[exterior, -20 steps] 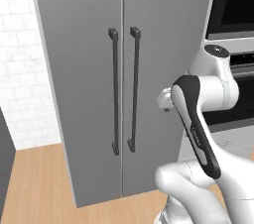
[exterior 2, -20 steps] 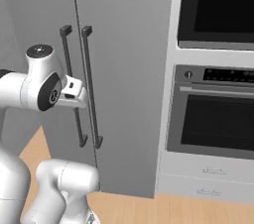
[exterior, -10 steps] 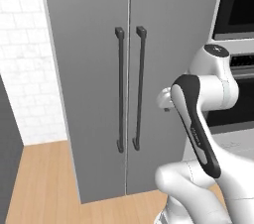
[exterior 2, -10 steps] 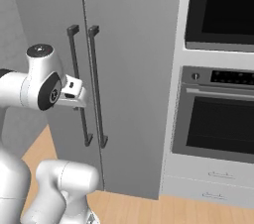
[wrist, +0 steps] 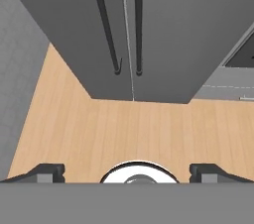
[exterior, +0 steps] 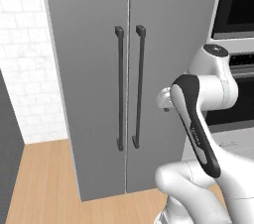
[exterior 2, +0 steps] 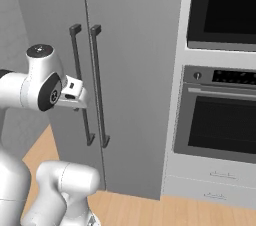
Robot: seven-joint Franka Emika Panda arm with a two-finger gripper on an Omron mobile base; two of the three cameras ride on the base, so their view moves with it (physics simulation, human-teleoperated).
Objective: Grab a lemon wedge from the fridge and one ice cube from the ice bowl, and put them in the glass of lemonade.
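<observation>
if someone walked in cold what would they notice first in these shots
The tall matte grey two-door fridge stands dead ahead, both doors shut, with its two long dark vertical bar handles side by side at the centre seam. The white robot arm with dark joints rises in front of it, its hand open and short of the handles. To the fridge's right is a stack of black built-in ovens, above a pale wood floor.

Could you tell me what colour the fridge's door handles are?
Dark, near black, against the matte grey fridge; the handles show best in the left base view.
</observation>
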